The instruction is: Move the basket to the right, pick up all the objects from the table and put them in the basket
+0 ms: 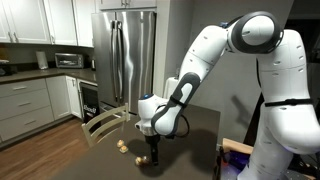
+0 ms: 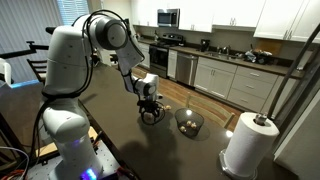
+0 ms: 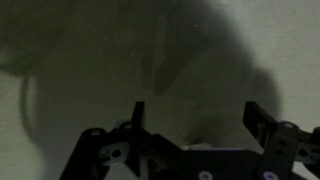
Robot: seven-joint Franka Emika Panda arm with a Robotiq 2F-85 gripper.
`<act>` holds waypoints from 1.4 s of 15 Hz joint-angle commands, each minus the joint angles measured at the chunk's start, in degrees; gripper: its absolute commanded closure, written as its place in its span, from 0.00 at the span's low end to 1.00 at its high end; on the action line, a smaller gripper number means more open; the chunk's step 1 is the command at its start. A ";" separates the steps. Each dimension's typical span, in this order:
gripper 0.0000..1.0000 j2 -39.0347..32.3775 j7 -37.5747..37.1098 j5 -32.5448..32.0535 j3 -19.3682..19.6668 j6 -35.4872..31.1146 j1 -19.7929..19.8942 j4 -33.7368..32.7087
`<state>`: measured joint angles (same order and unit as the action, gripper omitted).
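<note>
Fingers (image 3: 138,118) spread wide apart. Wrist view is dark and murky, surface under them unreadable. In an exterior view they hang low over the bench (image 2: 105,135), basket (image 2: 196,128) just beside at 3 o'clock, its contents too small to tell. Tan objects (image 1: 122,146) lie on the bench at 9 o'clock of the fingers, count unclear. White paper-towel roll (image 2: 250,145) stands past the basket at 4 o'clock.

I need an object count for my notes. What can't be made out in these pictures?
- Inside the basket: contents too small to tell in an exterior view.
- Under the gripper: the wrist view is dark and blurred.
- The objects: tiny in an exterior view; the frame's bottom edge may cut off more.
</note>
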<state>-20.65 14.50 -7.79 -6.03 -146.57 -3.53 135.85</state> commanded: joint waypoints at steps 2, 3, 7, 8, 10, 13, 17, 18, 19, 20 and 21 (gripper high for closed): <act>0.00 2.40 1.96 -0.35 -0.76 -1.06 0.39 1.16; 0.00 2.68 2.41 -0.12 -0.99 -0.98 0.55 1.03; 0.00 3.49 5.38 0.43 -1.50 -1.04 1.21 0.80; 0.00 3.59 6.37 0.64 -1.60 -0.96 1.44 0.70; 0.00 3.78 8.88 1.64 -2.07 -0.77 2.20 0.44; 0.00 3.78 12.11 2.56 -2.54 -0.45 2.96 0.00; 0.00 3.40 16.53 4.74 -3.88 0.13 4.46 -0.82; 0.00 3.20 17.79 5.61 -4.31 0.38 4.90 -1.06; 0.00 3.16 18.92 6.54 -4.70 0.65 5.21 -1.17; 0.00 2.98 19.90 7.30 -5.04 0.80 5.53 -1.32; 0.00 2.85 20.74 8.09 -5.35 1.03 5.77 -1.49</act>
<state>-17.75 30.65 -2.65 -9.58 -146.65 0.25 135.08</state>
